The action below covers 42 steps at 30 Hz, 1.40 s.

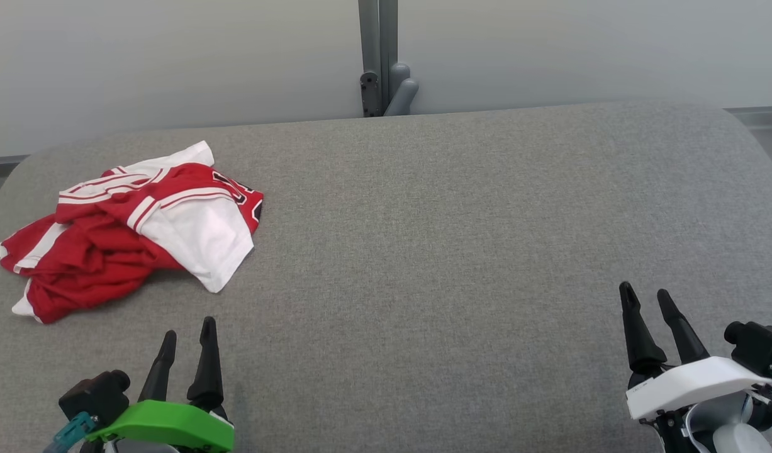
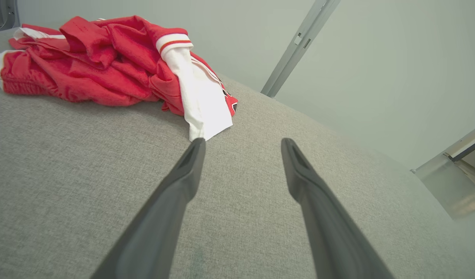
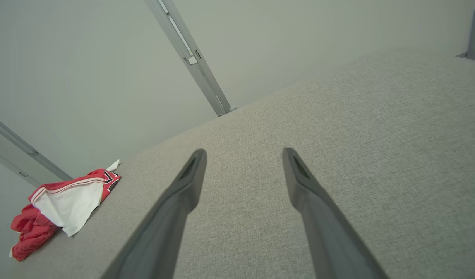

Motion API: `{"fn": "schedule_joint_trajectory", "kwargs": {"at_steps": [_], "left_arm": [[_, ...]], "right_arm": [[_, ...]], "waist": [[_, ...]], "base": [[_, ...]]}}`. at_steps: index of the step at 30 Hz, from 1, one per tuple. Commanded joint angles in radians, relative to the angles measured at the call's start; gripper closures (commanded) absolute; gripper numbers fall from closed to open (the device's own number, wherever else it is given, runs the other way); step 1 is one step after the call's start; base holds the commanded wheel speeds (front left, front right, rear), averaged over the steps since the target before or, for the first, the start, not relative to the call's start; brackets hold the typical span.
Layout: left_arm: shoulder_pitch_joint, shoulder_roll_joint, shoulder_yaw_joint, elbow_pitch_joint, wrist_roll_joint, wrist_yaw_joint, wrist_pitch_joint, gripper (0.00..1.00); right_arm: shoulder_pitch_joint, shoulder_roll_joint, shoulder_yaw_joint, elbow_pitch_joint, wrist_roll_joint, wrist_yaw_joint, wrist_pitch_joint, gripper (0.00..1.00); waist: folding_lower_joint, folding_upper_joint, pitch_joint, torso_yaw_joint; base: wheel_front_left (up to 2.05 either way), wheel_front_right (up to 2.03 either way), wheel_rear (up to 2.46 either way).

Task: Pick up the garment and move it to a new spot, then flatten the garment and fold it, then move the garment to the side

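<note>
The crumpled red-and-white jersey (image 1: 134, 229) lay at the grey table's (image 1: 455, 239) far left, while the left gripper (image 1: 187, 336) and right gripper (image 1: 645, 297) both hung empty, fingers spread wide.

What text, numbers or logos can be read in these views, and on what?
No text is legible in any view.
Black print on the red and white garment: mostly folded under at its far right edge, so it is unreadable.
Small dark mark on the white cover behind the right gripper: too small to read.
</note>
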State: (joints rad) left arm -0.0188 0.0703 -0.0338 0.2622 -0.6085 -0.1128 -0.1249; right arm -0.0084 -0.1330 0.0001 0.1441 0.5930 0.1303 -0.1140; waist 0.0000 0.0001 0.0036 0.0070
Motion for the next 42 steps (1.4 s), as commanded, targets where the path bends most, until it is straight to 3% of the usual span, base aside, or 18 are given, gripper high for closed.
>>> {"fn": "schedule_joint_trajectory", "kwargs": {"at_steps": [1, 14, 42], "left_arm": [[0.001, 0.009, -0.003, -0.016, 0.036, 0.006, -0.011, 0.0], [0.027, 0.023, -0.018, -0.062, 0.188, 0.024, -0.046, 0.0], [0.052, -0.008, 0.023, 0.004, 0.366, -0.013, -0.104, 0.0]], "right_arm": [[0.0, -0.01, -0.002, -0.005, -0.033, 0.0, -0.011, 0.0], [0.015, -0.015, 0.004, -0.001, -0.186, 0.0, -0.05, 0.0], [0.055, -0.038, 0.029, -0.011, -0.345, 0.0, -0.112, 0.0]], "waist": [[0.0, -0.0001, -0.001, 0.0], [0.0, -0.0001, -0.004, -0.002], [0.0, -0.0001, -0.007, -0.006]], "base": [[0.0, 0.0, 0.0], [0.0, 0.0, 0.0], [0.0, 0.0, 0.0]]}}
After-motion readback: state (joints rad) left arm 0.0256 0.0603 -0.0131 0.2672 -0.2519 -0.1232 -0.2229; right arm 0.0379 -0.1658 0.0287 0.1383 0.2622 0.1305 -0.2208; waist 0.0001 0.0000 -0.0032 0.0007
